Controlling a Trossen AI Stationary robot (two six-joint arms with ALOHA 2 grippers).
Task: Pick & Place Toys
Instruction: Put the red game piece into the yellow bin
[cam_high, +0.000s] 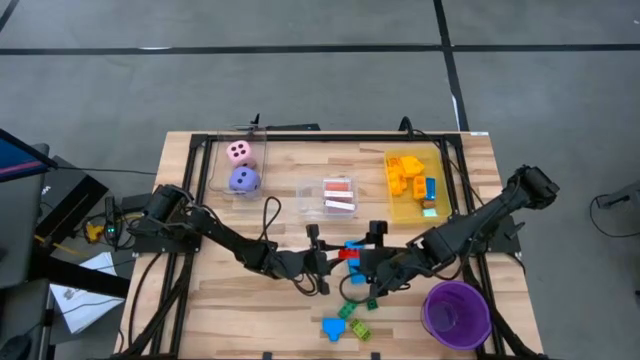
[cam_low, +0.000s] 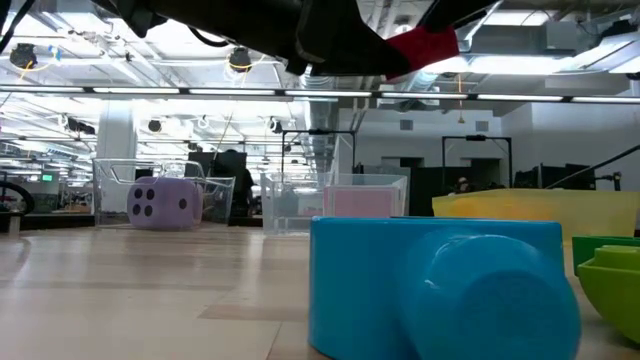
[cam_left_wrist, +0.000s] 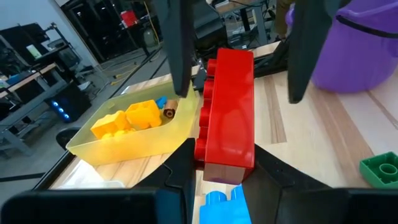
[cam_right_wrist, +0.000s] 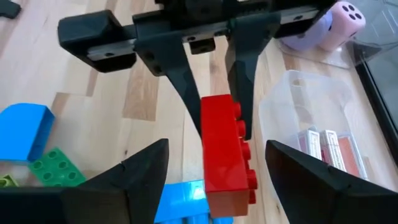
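The blue brick (cam_low: 440, 285) looms blurred, cut by the low view's bottom edge.

Bins (cam_high: 338, 196) block far side; near edge partly blocked

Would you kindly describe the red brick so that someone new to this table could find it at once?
Look at the middle of the wooden table, where the two dark arms meet. The long red brick hangs there above the wood, pinched between the left gripper's fingers, with the right gripper open around it. It is the only red brick, and the only one off the table; the blue brick and green brick lie loose nearby.
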